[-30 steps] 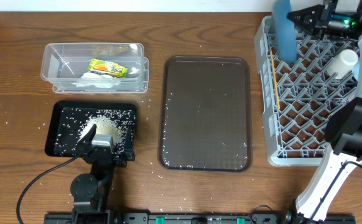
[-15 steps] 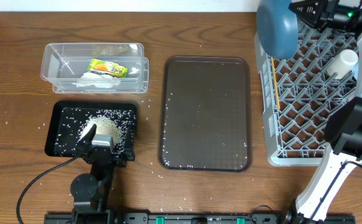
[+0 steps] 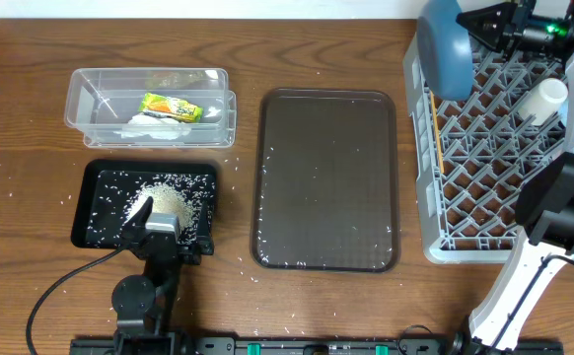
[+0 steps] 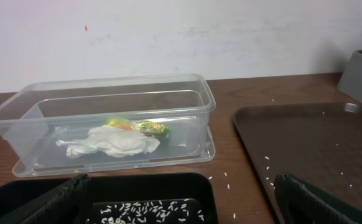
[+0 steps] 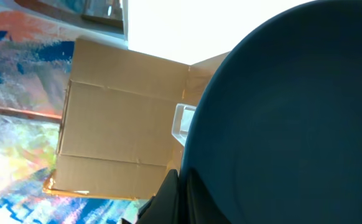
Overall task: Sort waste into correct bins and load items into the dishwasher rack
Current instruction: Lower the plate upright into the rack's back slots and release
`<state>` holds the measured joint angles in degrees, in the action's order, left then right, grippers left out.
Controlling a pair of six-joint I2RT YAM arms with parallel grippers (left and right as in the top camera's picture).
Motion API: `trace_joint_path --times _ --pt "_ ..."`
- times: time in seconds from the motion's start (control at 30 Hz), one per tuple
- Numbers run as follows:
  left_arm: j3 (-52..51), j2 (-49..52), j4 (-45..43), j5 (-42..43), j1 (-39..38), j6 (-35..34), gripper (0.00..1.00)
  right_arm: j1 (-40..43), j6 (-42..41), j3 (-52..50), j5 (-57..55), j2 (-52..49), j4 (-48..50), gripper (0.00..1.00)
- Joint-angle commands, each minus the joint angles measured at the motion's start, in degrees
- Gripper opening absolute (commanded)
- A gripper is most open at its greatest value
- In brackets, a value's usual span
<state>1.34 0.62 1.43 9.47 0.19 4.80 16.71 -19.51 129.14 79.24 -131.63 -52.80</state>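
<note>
Grey dishwasher rack: table's right side.
Dark blue bowl: tilted on edge over the rack's far-left corner, rim pinched by right gripper.
Black tray: holds rice; left gripper over its near edge, jaws wide.

- dark blue bowl: top clipped by the upper frame edge in the overhead view; covers the upper-left corner of the dishwasher rack. In the right wrist view it runs off the right and bottom edges.
- black tray: near part cut off by the lower edge in the left wrist view.
- snack wrapper: print too small to read.
</note>
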Motion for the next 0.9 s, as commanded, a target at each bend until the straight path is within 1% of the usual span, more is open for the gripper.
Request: trace_joint_path --times 0.0,0.13,0.23,0.3,0.37,0.43,0.63,0.87 --pt "-1.11 -0.39 1.7 0.15 -0.15 0.74 0.95 1.18 0.52 -1.97 -0.94 -0.7 -0.09 0.03" --pt "-1.11 -0.39 1.7 0.13 -0.15 0.74 0.95 1.68 1.29 -3.61 -3.04 -0.7 -0.26 0.04" --pt "-1.11 -0.39 1.7 0.15 -0.15 0.74 0.95 2.38 -0.13 -3.56 -7.06 -0.61 -0.35 0.09" --pt "-1.11 -0.39 1.68 0.15 -0.15 0.74 0.95 3.17 -0.9 -3.56 -9.14 -0.48 -0.35 0.15" --pt "-1.11 -0.39 1.7 0.15 -0.15 0.74 0.95 4.33 -0.92 -3.52 -11.34 -0.24 -0.39 0.23" --pt "-1.11 -0.39 1.7 0.13 -0.15 0.74 0.95 5.64 -1.42 -3.34 -12.98 -0.04 -0.7 0.26" --pt "-1.11 -0.39 1.68 0.15 -0.15 0.74 0.95 9.7 -1.42 -1.55 -20.22 0.28 -5.62 0.26" --pt "-1.11 -0.39 1.68 0.13 -0.15 0.74 0.95 12.17 1.36 -1.2 -29.79 3.91 -13.92 0.21"
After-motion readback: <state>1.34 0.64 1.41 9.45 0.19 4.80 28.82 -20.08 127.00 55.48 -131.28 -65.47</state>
